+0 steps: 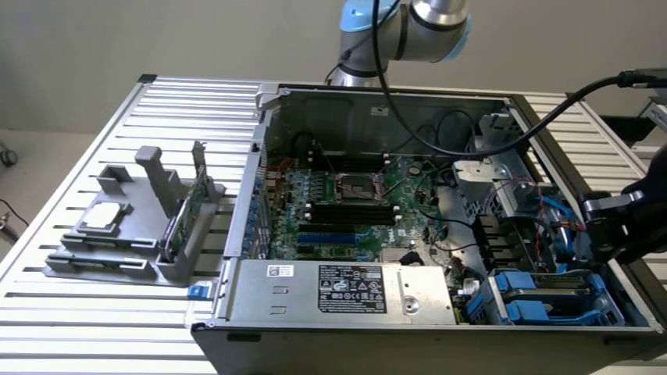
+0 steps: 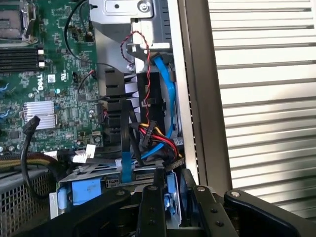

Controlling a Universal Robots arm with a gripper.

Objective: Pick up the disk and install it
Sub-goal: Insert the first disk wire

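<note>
My gripper [image 2: 172,178] stands low at the near right corner of the open computer case. Its two black fingers [image 2: 152,202] press on a narrow silver-grey edge with a blue rail, which I take for the disk [image 2: 171,198], seen end-on. The rest of the disk is hidden under the gripper body. Just beside it lies the drive bay [image 2: 86,190] with blue plastic tabs. In the exterior view the gripper [image 1: 602,234] hangs above that blue-railed bay [image 1: 542,297], close to the case's wall on the exterior view's right.
Blue, red and black cables [image 2: 160,113] run just beyond the bay. The motherboard [image 1: 344,203] fills the case floor and the power supply [image 1: 344,289] sits at the front. On the slatted table [image 1: 94,312], a grey fixture [image 1: 125,234] holds a small silver chip and a green card.
</note>
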